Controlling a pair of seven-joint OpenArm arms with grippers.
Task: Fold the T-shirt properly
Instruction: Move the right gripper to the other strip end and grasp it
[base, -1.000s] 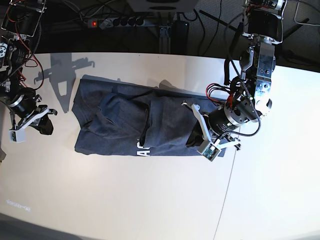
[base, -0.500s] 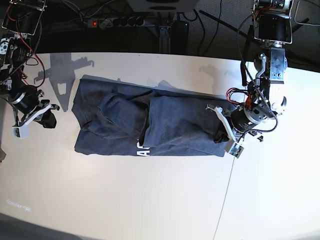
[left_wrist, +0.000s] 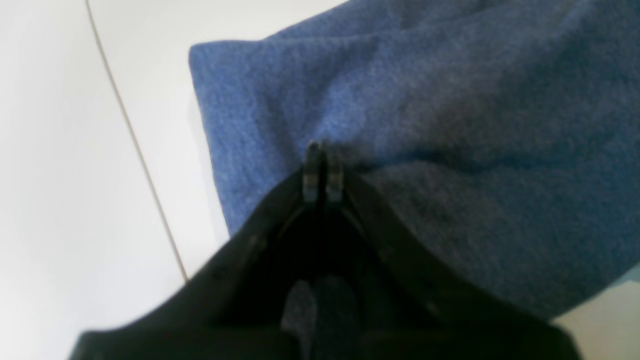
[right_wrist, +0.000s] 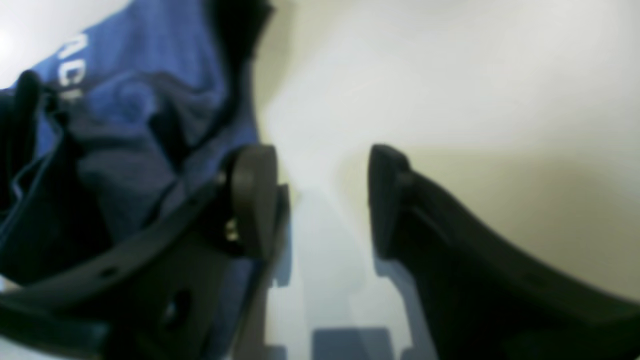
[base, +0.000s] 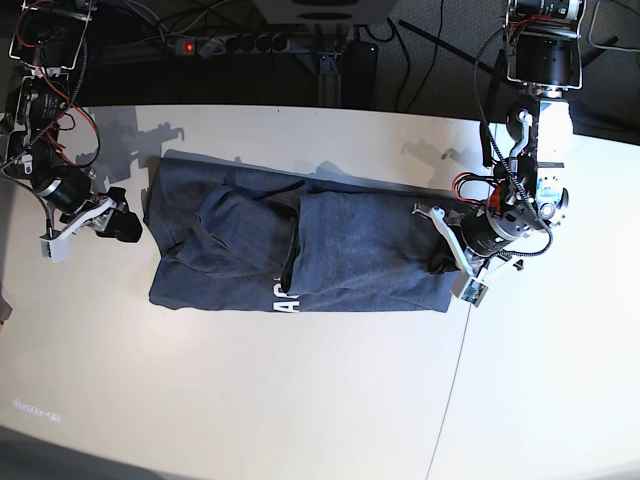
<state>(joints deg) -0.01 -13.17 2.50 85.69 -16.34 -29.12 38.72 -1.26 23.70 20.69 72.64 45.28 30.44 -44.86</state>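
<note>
Your left claw (left_wrist: 322, 165) is clenched on the T-shirt (base: 340, 250) edge; your right claw (right_wrist: 322, 200) hangs released over the counter (base: 300, 400).

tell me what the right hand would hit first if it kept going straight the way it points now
Most likely the bare table: in its wrist view the right hand points just beside the T-shirt's edge. The fingers are open over bare table, so depth is uncertain.
</note>
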